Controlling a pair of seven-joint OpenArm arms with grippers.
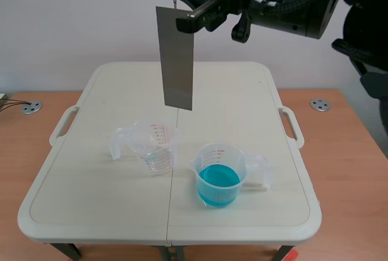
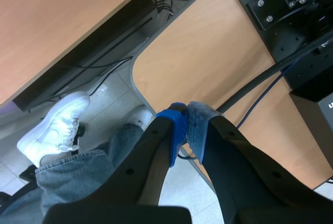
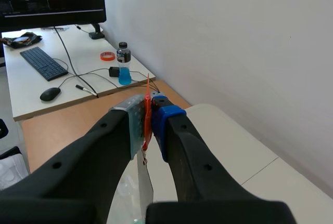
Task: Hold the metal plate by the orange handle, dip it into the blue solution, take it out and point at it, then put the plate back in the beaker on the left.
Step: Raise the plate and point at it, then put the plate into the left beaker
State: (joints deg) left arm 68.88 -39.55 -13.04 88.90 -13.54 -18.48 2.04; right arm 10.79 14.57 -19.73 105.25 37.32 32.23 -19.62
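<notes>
Right tool (image 3: 148, 125): pinching the orange handle (image 3: 147, 110) between its pads, thin orange strip clamped edge-on. Metal plate (image 1: 177, 61) hangs from the handle, vertical, flat face to the scene camera, well above the tabletop (image 1: 91, 182), touching nothing else. The right arm is raised across the top of the scene view.

Clear beaker (image 1: 156, 146): near tabletop centre, handle at 9 o'clock, upright. In the scene view the plate's lower edge sits at 12 o'clock from it, apart from the rim.

Second beaker (image 1: 221, 151): at roughly 4 o'clock from the clear one, just beside it and not touching, handle at 3 o'clock. Blue solution (image 1: 218, 177) fills about the lower half.

Left tool (image 2: 186, 125): pads pressed together, nothing between them. It hangs off the tabletop, pointed down past a wooden desk edge (image 2: 208, 63) toward the floor; a person's white shoe (image 2: 52, 128) and a jeans leg (image 2: 88, 167) lie under it. Left arm doesn't show in the scene view.

Ahead of the right tool: side desk with keyboard (image 3: 43, 63), mouse (image 3: 50, 94) and a bottle (image 3: 124, 64) of blue liquid.
</notes>
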